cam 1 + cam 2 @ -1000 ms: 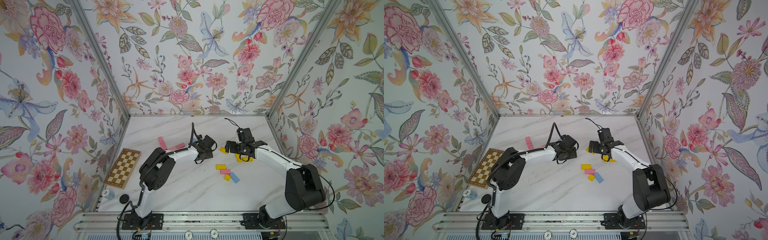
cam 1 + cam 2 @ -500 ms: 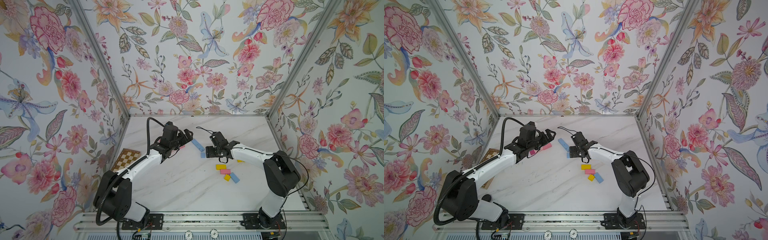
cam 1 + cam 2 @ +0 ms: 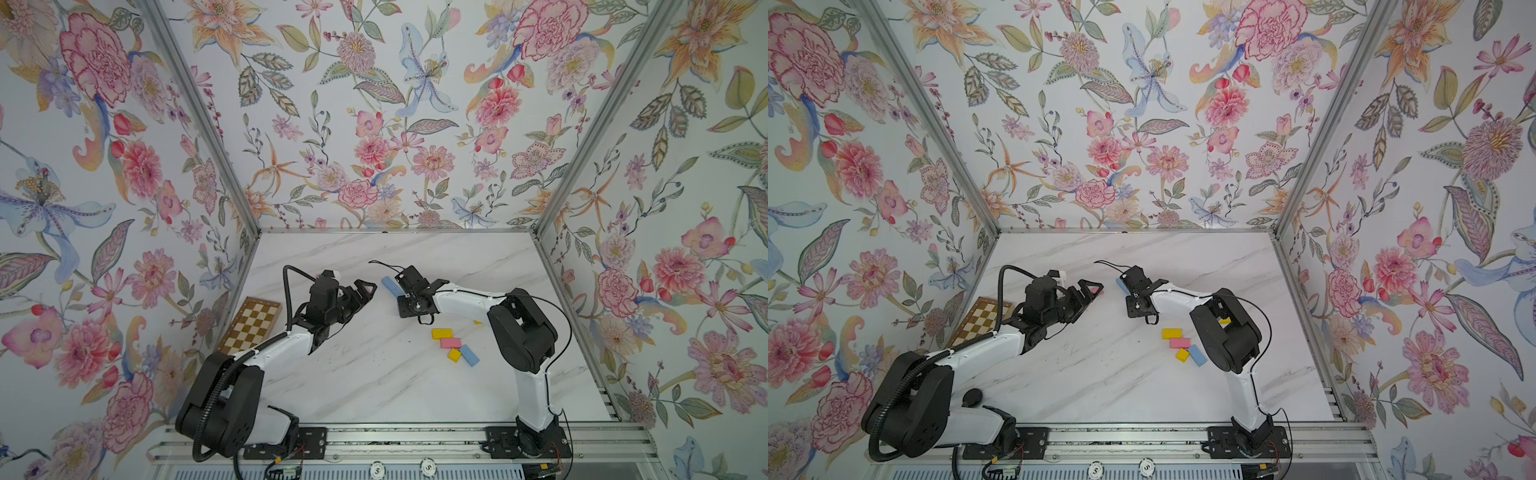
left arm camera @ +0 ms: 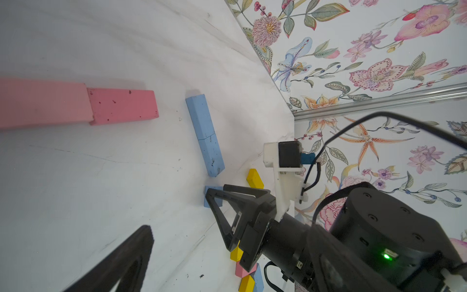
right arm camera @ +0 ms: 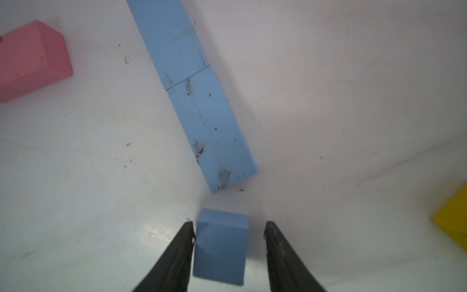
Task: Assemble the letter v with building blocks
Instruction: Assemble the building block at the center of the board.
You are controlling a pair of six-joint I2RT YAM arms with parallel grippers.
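One small blue block (image 5: 220, 252) lies between the fingers of the right gripper (image 5: 229, 225), touching one and clear of the other. The left gripper (image 3: 360, 296) stands spread and empty.

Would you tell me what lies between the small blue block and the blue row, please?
Nothing: the right wrist view shows only bare table between the small blue block and the blue row.

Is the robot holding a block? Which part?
Nothing is gripped yet. The right gripper straddles the small blue block by its sides; one finger touches, the other shows a gap. The left gripper is open, empty.
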